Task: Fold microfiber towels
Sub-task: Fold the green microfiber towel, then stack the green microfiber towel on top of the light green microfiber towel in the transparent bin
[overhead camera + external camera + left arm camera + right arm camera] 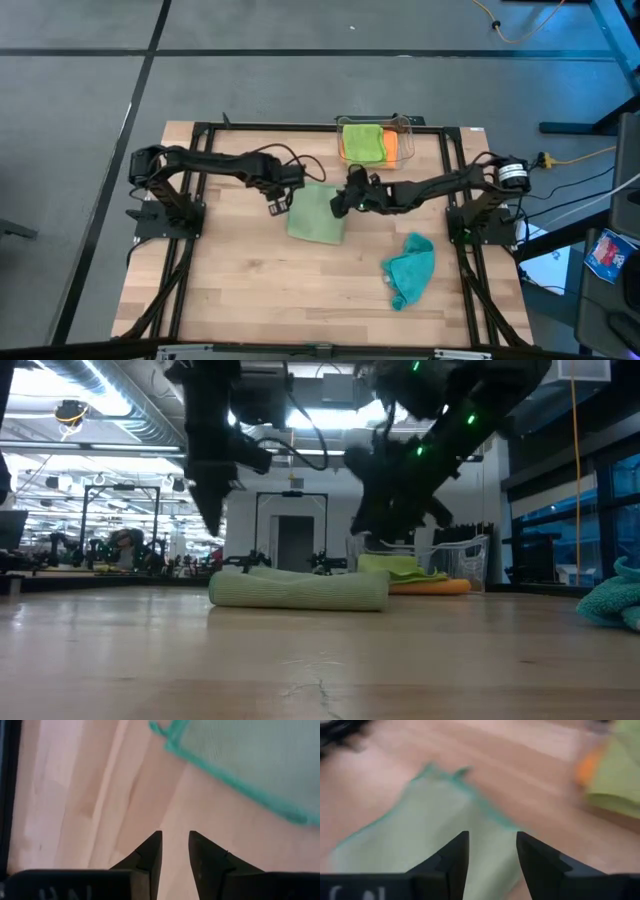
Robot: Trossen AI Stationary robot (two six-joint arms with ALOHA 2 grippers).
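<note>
Folded towel (318,212) mid-table, crumpled towel (408,268) right, bin (410,128) behind.

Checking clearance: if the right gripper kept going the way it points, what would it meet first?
Probably the pale sage green towel: the right gripper, open and empty, points over it; depth is unclear.

Grey floor (300,30) with dark lines; lab hall, ceiling lights (130,405).

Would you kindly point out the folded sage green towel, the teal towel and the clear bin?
sage green towel (318,212), high view, middle of its folded top.
teal towel (409,268), high view, centre of the crumpled heap.
clear bin (412,133), high view, right rim.
</note>
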